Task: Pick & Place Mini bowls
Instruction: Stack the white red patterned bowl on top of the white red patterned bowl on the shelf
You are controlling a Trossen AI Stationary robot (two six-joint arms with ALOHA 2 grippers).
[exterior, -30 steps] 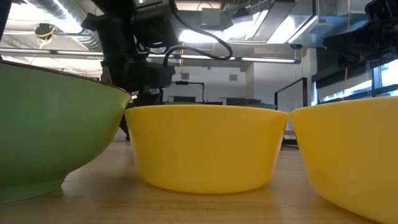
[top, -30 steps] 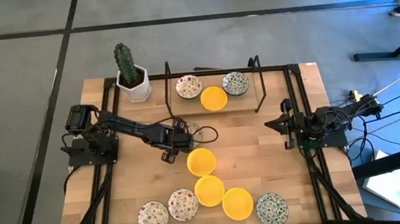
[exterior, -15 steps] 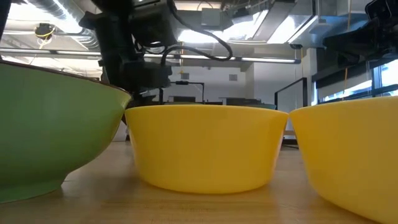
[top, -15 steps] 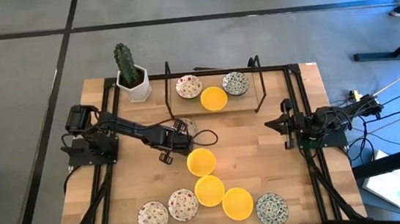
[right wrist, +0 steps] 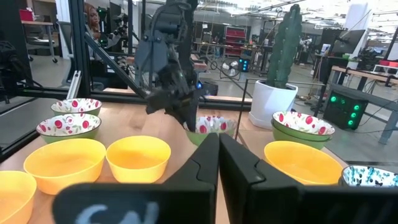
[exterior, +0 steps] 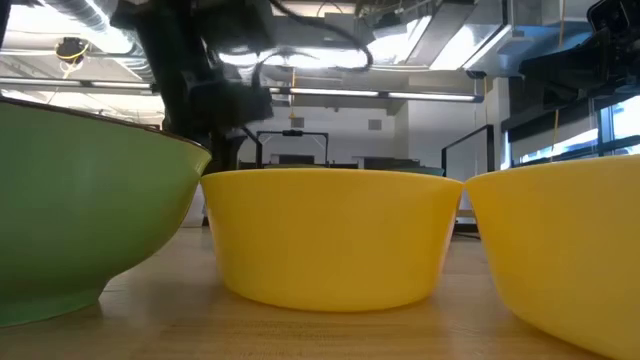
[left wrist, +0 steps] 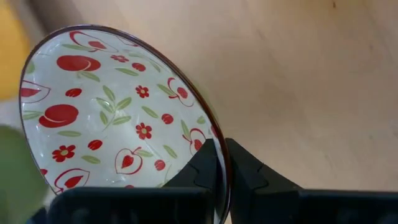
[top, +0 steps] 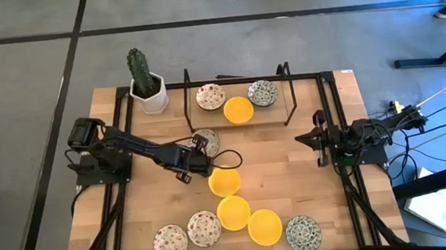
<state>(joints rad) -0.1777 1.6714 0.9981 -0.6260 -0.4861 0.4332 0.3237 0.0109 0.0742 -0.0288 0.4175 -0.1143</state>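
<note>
The left pincer (top: 201, 146) is pinching the rim of a red-flowered bowl (left wrist: 112, 118) near the middle of the bench (top: 292, 159); the left wrist view shows its two fingers closed on either side of the rim. I judge the task to be partway along. Beyond that pincer, inside the wire rack (top: 286, 94), three bowls already sit: one red-flowered (top: 209, 96), one yellow (top: 238, 109), one blue-patterned (top: 263, 93). Just beside the pincer lies a yellow bowl (top: 224, 181), and nearer the front edge five more wait. The right pincer (top: 300, 140), pressed together and empty, rests well apart at the bench's right side.
</note>
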